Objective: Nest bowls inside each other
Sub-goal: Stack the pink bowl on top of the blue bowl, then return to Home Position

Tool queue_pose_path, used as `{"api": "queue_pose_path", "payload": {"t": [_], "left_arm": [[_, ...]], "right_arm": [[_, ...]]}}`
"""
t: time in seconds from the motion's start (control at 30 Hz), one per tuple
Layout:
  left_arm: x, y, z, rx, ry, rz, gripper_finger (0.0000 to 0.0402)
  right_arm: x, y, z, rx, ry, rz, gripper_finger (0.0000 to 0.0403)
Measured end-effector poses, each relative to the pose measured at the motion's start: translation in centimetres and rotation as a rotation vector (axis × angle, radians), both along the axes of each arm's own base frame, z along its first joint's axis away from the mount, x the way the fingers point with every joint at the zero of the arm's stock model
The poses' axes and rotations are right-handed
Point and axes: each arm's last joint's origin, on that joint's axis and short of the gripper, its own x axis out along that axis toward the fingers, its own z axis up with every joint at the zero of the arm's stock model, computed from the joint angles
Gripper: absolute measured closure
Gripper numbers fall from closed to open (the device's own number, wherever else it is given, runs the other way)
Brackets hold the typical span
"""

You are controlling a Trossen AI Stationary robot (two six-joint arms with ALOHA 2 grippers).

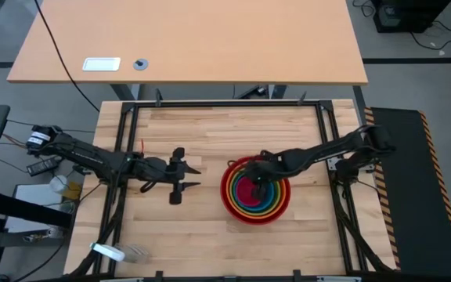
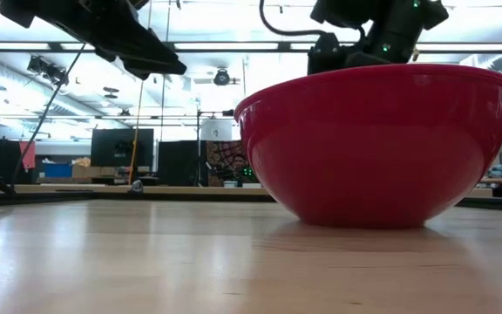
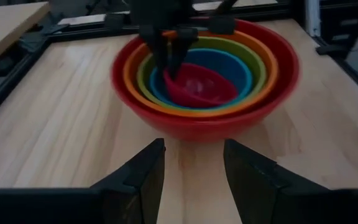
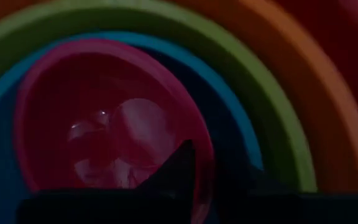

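Note:
The bowls stand nested right of the table's middle: red (image 1: 257, 221) outermost, then orange (image 3: 263, 59), lime green (image 3: 253, 55) and blue (image 3: 238, 65). The small pink bowl (image 3: 197, 87) lies tilted inside the blue one. My right gripper (image 1: 258, 182) reaches down into the stack and is shut on the pink bowl's rim. My left gripper (image 1: 194, 177) hovers open to the left of the stack, pointing at it, with nothing between its fingers (image 3: 145, 171). In the low view the red bowl (image 2: 373, 148) rests on its base on the table. My right gripper has the pink bowl's rim (image 4: 202, 177) between its two fingers, one finger (image 4: 182, 165) inside the bowl and the other outside. The fingers come from above, slanting down. The bowl sits tilted within the blue bowl (image 4: 229, 124), its held side higher.
A black frame (image 1: 128, 117) borders the wooden table (image 1: 210, 235). A white object (image 1: 108, 252) lies at the near left corner outside the frame. Bare tabletop lies between my left gripper and the stack and along the near side.

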Motion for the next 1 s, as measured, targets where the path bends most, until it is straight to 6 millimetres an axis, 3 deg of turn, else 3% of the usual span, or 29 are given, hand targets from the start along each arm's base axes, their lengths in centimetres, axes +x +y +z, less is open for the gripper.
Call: {"api": "queue_pose_path", "payload": {"t": [0.17, 0.33, 0.47, 0.63, 0.77, 1.0], "left_arm": [[-0.1, -0.4, -0.1, 0.005, 0.013, -0.019, 0.0235], [-0.3, -0.3, -0.2, 0.010, 0.027, -0.019, 0.0235], [-0.4, -0.3, -0.4, 0.012, 0.053, -0.026, 0.0235], [-1.3, -0.5, 0.6, -0.022, 0.024, -0.177, 0.0235], [-2.2, -0.2, 1.1, -0.005, 0.003, -0.177, 0.0235], [-4.4, 1.5, -0.5, -0.009, -0.010, -0.079, 0.0235]], "right_arm": [[0.0, 0.2, -0.1, 0.013, 0.001, -0.017, 0.0295], [-0.9, 0.1, 1.8, 0.050, -0.055, -0.067, 0.0232], [-2.3, 0.1, 3.8, 0.032, -0.088, -0.097, 0.0192], [-5.3, -0.2, 5.1, -0.118, -0.145, -0.157, 0.0165], [-7.6, -0.6, 4.7, -0.112, -0.293, -0.204, 0.0161], [-11.6, -1.2, 1.7, -0.053, -0.494, -0.239, 0.0162]]}}
